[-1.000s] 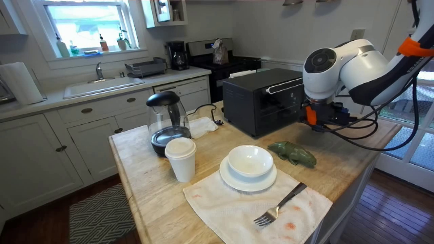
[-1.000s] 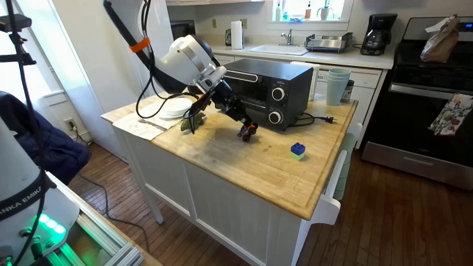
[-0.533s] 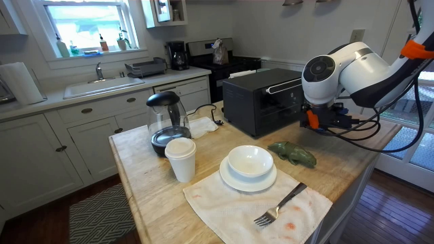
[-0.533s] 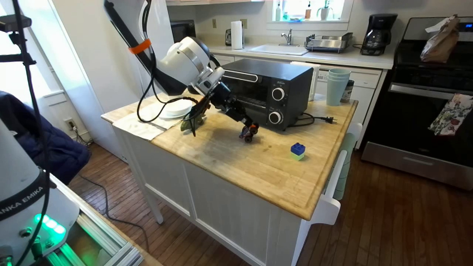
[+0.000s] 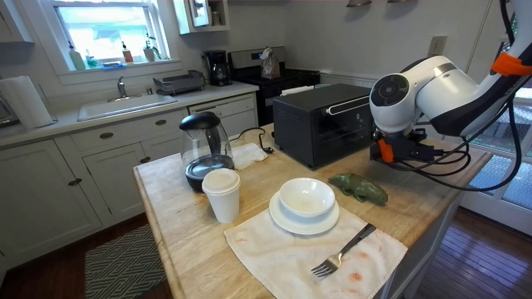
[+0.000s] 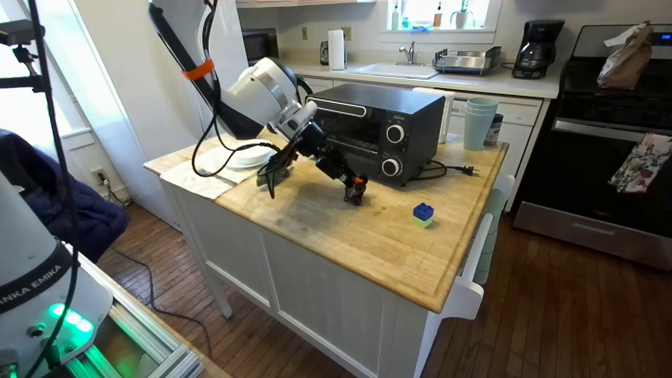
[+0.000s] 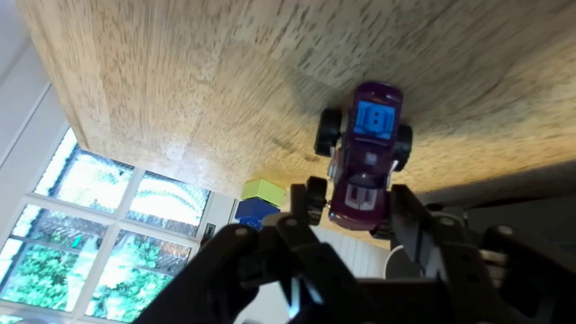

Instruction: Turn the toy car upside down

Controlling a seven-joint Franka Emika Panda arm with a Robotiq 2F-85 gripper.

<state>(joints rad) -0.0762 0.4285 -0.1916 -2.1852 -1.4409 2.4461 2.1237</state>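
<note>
Toy car [image 7: 371, 157], purple with a blue panel, is roughly on end at the tabletop [image 6: 367, 236], just on the near side of the black toaster oven [image 6: 375, 123], striped end up, other end down; can't tell if the lower end touches the wood. End effector [image 7: 349, 193] slants down to it from the left, fingers [image 7: 405, 207] apart, one to each side of the striped end; can't tell whether they clamp it or only straddle it. Standing it on end looks like the halfway stage of the flip: from here it likely needs just a tip to land on its roof, and working it from one end probably leaves the rest free to swing. Main risk, I'd judge: it lands on its wheels instead. Blue-and-green block [image 6: 422, 215] sits to the right and nearer, green figure [image 5: 359, 189] off to the left, both well apart from the car, likely out of the way. Hard to make out: in an exterior view the arm [image 5: 444, 91] hides car and fingers; black cables [image 6: 276, 161] cross in front of the figure; in the wrist view fingers blur, contact is lost in the dark, everything stands upside down, so exact lean is a guess.
</note>
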